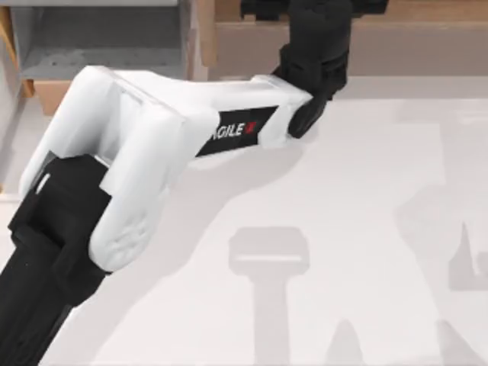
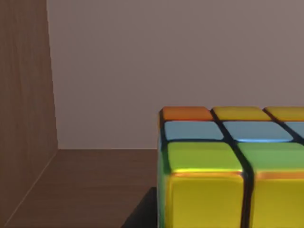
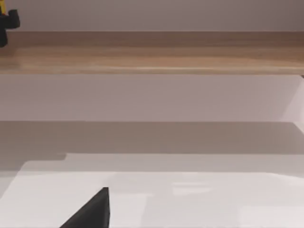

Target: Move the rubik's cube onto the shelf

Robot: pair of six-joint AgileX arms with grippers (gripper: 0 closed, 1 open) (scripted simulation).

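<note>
The left arm [image 1: 145,145] stretches diagonally across the white table [image 1: 366,229] to the shelf [image 1: 427,42] at its far edge. The rubik's cube [image 2: 228,166] sits on the shelf's wooden surface near a side wall; whether the gripper grips it is unclear.

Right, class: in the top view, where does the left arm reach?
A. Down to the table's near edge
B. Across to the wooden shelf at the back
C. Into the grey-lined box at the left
B: the left arm stretches across the table, its black wrist over the shelf at the back.
</note>
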